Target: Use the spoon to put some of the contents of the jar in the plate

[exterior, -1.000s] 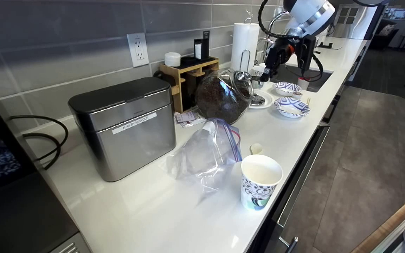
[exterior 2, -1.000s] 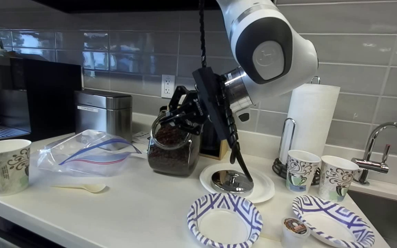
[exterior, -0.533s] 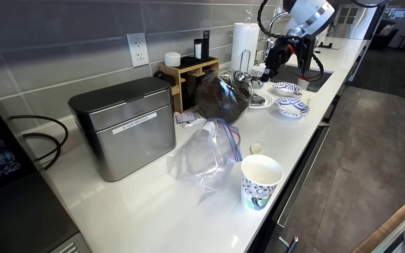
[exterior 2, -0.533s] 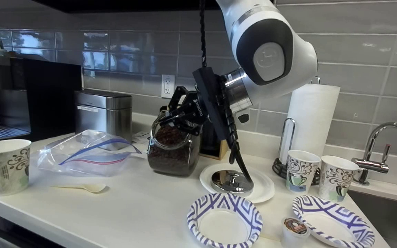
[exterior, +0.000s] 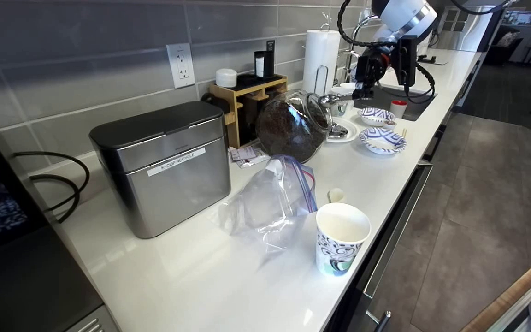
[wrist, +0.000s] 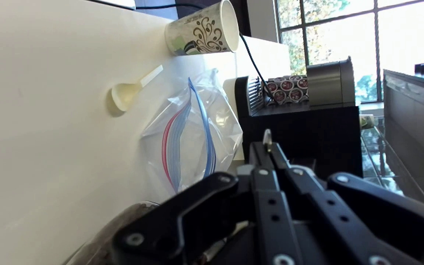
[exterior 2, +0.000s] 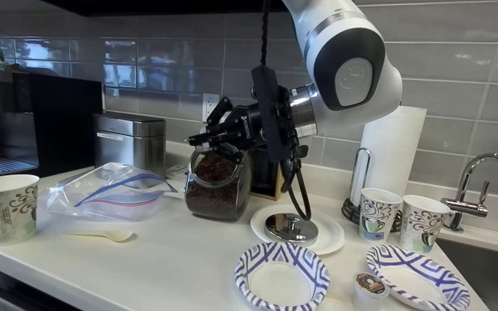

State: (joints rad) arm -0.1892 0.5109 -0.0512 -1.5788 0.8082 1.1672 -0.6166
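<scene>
My gripper (exterior 2: 199, 141) is shut on a metal spoon. The spoon (exterior: 328, 100) lies nearly level, its bowl at the jar's mouth; whether it is inside the rim or holds anything, I cannot tell. In the wrist view the fingertips (wrist: 268, 156) pinch it, with a sliver of metal showing at the tip. The glass jar (exterior 2: 216, 198) of dark brown contents is tilted, its open mouth facing an exterior view. A blue-patterned paper plate (exterior 2: 244, 278) stands in front, a second patterned plate (exterior 2: 460, 298) at its right. A white plate (exterior 2: 337, 239) carries the metal lid (exterior 2: 291, 229).
A pale plastic spoon (exterior 2: 117, 235), a zip bag (exterior 2: 110, 194) and a paper cup (exterior 2: 7, 211) lie left of the jar. A steel bin (exterior: 168, 170) and wooden organizer (exterior: 232, 117) stand by the wall. A coffee pod (exterior 2: 370, 289), two cups, paper towels (exterior 2: 394, 151) and the sink are right.
My gripper has risen slightly and tilted to a more level pose. The spoon's bowl has shifted a little away from the jar's mouth. The jar and plates have not moved.
</scene>
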